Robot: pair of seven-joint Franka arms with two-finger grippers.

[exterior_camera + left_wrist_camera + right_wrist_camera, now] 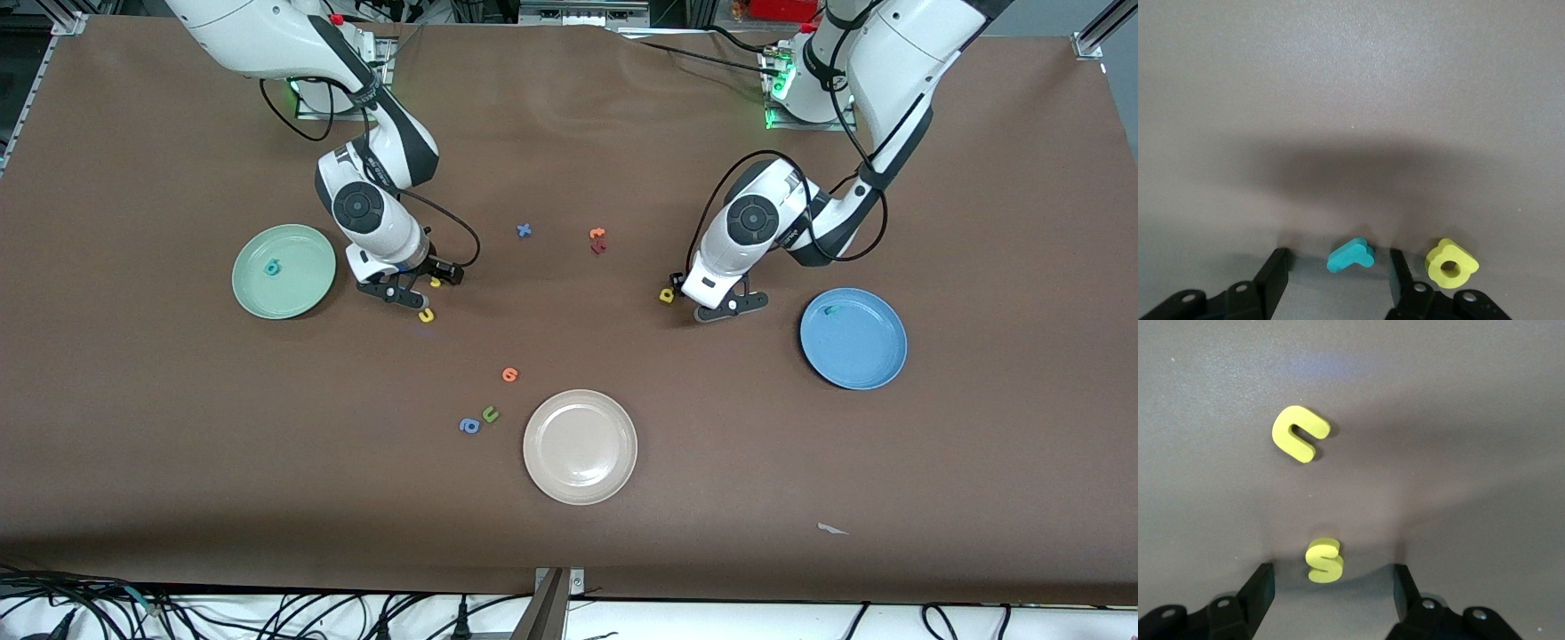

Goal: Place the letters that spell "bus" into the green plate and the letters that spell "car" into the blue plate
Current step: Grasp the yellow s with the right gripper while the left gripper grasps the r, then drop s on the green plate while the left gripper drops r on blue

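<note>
Fingers: left gripper [1338, 283] parted, straddling teal "r" [1350, 255] on desk, yellow "a" [1451, 264] beside. Right gripper [1331, 600] parted around yellow "s" [1324, 560]; yellow "u" [1300, 433] at 12 o'clock. Foam light, squashy: pinch flat edges.

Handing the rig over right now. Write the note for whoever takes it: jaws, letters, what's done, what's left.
Left gripper: jaws open, down at the table, either side of the teal r; yellow a beside it.
Right gripper: jaws open either side of the yellow s; yellow u close by.
Done: teal b in the green plate, teal c in the blue plate.
Left: s and u to green; r and a to blue.
</note>
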